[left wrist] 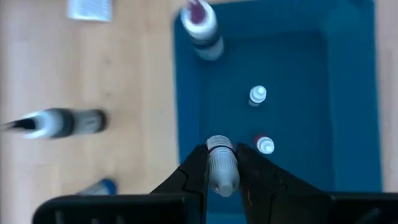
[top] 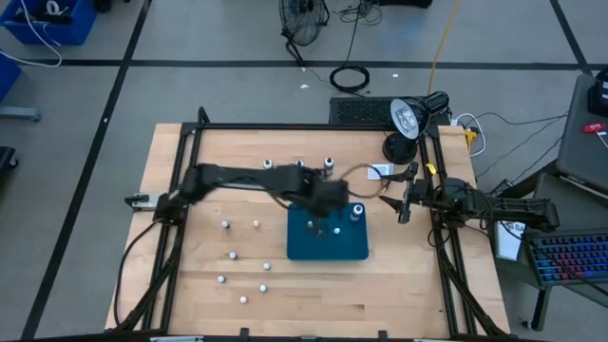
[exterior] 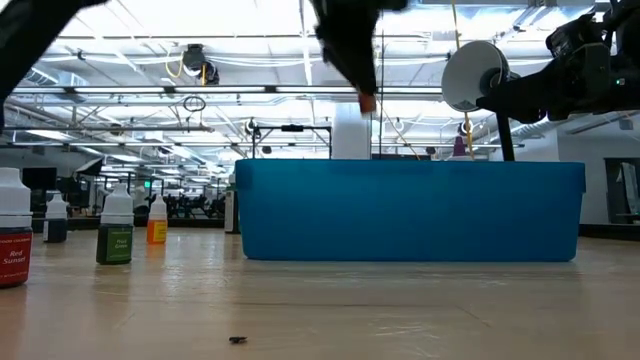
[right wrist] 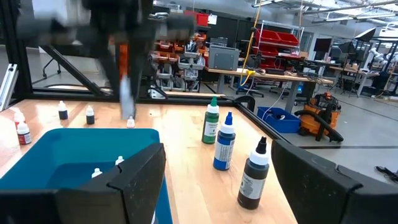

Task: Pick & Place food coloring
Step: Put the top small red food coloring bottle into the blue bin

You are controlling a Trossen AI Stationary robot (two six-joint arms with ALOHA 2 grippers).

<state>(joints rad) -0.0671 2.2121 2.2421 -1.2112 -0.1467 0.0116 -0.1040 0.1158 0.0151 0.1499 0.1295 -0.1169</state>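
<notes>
My left gripper [left wrist: 222, 171] hangs over the blue tray [top: 302, 249] and is shut on one small food coloring bottle [left wrist: 222, 163] with a pale cap. Two small bottles [left wrist: 257, 94] [left wrist: 265, 144] stand upright on the tray floor, and a bigger purple-topped bottle [left wrist: 203, 28] stands at the tray's far corner. Several more small bottles [top: 234, 255] stand on the wood left of the tray. My right gripper [top: 404, 204] waits open, right of the tray. My left gripper pinches the small bottle by its body [left wrist: 223, 177] between the two fingers, coming from above and pointing down. The bottle's bottom end sticks out past the fingertips toward the tray. The bottle is lifted clear, above the tray's inside.
Three taller bottles, green [right wrist: 211, 124], blue [right wrist: 224, 144] and black [right wrist: 253, 177], stand near the table's far edge. A lamp [top: 407, 119] sits at the far right corner, and a black frame [top: 285, 127] runs around the table. Bare wood lies near of the tray.
</notes>
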